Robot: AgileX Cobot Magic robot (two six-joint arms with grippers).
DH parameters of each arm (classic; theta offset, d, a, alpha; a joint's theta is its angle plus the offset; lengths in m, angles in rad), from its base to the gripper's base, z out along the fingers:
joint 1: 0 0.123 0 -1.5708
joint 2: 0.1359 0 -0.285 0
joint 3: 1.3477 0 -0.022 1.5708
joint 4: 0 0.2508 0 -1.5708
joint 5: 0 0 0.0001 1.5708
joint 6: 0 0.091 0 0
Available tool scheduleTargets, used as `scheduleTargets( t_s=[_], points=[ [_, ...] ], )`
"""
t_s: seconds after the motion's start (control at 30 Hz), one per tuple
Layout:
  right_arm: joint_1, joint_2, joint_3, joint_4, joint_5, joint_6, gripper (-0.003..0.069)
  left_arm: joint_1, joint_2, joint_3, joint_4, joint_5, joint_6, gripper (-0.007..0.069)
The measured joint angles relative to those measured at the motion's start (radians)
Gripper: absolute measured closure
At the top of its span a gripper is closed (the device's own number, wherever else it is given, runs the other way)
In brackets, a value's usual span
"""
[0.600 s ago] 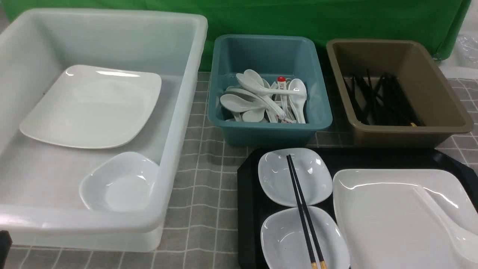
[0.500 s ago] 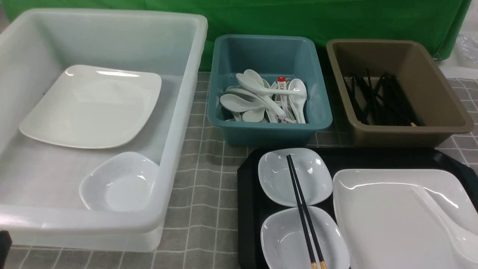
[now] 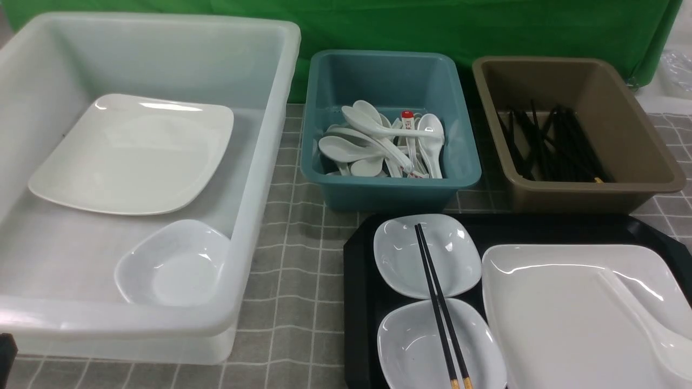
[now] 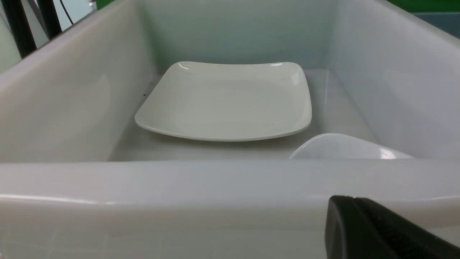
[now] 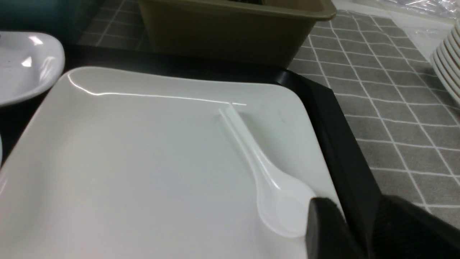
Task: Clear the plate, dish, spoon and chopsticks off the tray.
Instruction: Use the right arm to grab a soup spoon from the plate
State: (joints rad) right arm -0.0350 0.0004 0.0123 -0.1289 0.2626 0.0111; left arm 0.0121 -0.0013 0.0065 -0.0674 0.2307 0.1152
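Note:
The black tray point(image 3: 361, 302) lies at the front right. On it are two small white dishes point(image 3: 427, 254) point(image 3: 432, 346), and the black chopsticks point(image 3: 438, 308) lie across both. The large white plate point(image 3: 567, 313) fills the tray's right side, with the white spoon point(image 3: 649, 319) resting on it. In the right wrist view my right gripper point(image 5: 355, 201) is open. One finger point(image 5: 323, 226) is over the plate point(image 5: 143, 162) beside the spoon's bowl point(image 5: 280, 205), and the other is outside the tray rim point(image 5: 345, 144). My left gripper point(image 4: 345, 199) is shut and empty in front of the white bin's near wall.
A big translucent white bin point(image 3: 265, 162) at the left holds a large plate point(image 3: 135, 154) and a small dish point(image 3: 173, 265). Behind the tray, a teal bin point(image 3: 389, 186) holds spoons and a brown bin point(image 3: 589, 194) holds chopsticks. Stacked plates point(image 5: 449, 61) sit far right.

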Motion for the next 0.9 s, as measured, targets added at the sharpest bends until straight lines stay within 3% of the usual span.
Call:
scheduleTargets(
  t_s=[0.13,0.4,0.6,0.7,0.8,0.83,0.9],
  points=[
    [0.0,0.0,0.0,0.0,0.0,0.0,0.0419,0.0,0.0,0.0,0.016,-0.033,-0.011,0.0622],
    [0.0,0.0,0.0,0.0,0.0,0.0,0.0419,0.0,0.0,0.0,-0.359,-0.317,-0.196,0.0622],
    [0.0,0.0,0.0,0.0,-0.016,-0.001,0.0419,0.0,0.0,0.0,-0.424,-0.432,-0.278,0.0622],
    [0.0,0.0,0.0,0.0,-0.035,0.001,0.0419,0.0,0.0,0.0,-0.416,-0.565,-0.411,0.0622],
    [0.001,0.0,0.0,0.015,-0.085,0.061,0.0419,0.0,0.0,0.0,-0.381,-0.686,-0.511,0.0622],
    [0.004,0.0,0.0,0.043,-0.163,0.162,0.0419,0.0,0.0,-0.01,-0.333,-0.781,-0.601,0.0622],
    [0.008,0.0,0.0,0.072,-0.263,0.324,0.0419,0.0,-0.001,-0.063,-0.285,-0.787,-0.659,0.0622]
  ],
)
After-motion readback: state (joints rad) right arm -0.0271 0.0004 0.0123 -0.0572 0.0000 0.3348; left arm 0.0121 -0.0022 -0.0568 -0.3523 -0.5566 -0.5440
